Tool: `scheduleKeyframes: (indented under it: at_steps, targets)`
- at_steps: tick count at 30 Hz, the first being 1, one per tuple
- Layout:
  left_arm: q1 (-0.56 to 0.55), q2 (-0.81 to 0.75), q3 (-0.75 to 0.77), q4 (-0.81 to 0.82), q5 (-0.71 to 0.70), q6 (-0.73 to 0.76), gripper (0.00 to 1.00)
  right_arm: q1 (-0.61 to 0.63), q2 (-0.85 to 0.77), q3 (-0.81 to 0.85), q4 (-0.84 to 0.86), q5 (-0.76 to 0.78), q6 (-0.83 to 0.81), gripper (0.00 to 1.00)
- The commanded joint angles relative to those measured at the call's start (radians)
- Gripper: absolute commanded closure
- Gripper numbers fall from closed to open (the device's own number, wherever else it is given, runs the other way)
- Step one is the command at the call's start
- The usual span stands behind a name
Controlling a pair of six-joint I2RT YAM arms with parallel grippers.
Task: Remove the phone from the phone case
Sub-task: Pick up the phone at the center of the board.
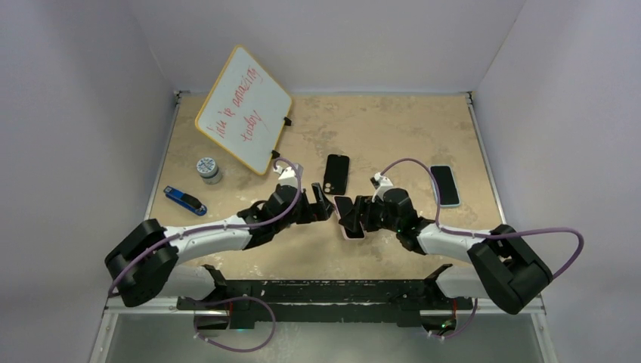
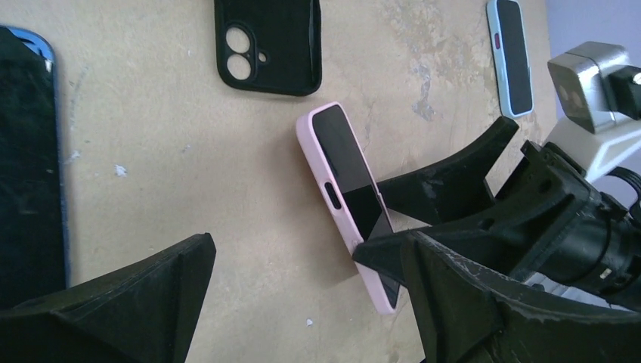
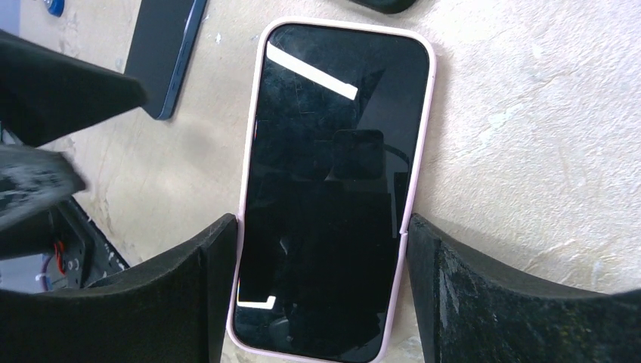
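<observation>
The phone [image 3: 332, 151], black screen up, lies in a pink phone case [image 3: 250, 151] on the table's middle [image 1: 349, 215]. My right gripper [image 3: 316, 234] straddles its lower half, with both pads pressed against the case's long sides. In the left wrist view the cased phone [image 2: 348, 159] lies tilted, and the pink case [image 2: 311, 155] shows its side with a button slot. My left gripper [image 2: 281, 253] stands wide open just left of it. The tip of its right finger [image 2: 378, 253] hangs above the pink edge; the other finger is well clear over bare table.
An empty black case [image 1: 336, 174] lies just behind the grippers. A light-blue cased phone [image 1: 444, 185] lies to the right. A dark phone with a blue rim [image 2: 26, 166] lies under the left arm. A whiteboard [image 1: 243, 108], small jar [image 1: 209, 169] and blue tool [image 1: 184, 200] are at left.
</observation>
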Motion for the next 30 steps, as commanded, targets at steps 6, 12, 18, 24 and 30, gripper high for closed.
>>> scheduleKeyframes:
  at_steps: [6, 12, 18, 24, 30]
  targets:
    - [0.005, 0.194, 0.042, 0.242, 0.098, -0.147, 0.08, 0.016, -0.038, -0.027, 0.048, -0.061, 0.0, 0.94]
    - [0.007, 0.302, 0.052, 0.372, 0.145, -0.182, 0.19, 0.022, -0.042, -0.034, 0.068, -0.063, -0.002, 0.93]
    - [0.008, 0.405, 0.062, 0.477, 0.208, -0.215, 0.43, 0.025, -0.048, -0.04, 0.08, -0.051, 0.0, 0.93]
    - [0.007, 0.406, 0.025, 0.564, 0.236, -0.203, 0.73, 0.025, -0.066, -0.047, 0.098, -0.038, 0.003, 0.91]
    - [0.023, 0.303, -0.035, 0.577, 0.216, -0.144, 1.0, 0.025, -0.099, -0.052, 0.109, -0.027, -0.009, 0.62]
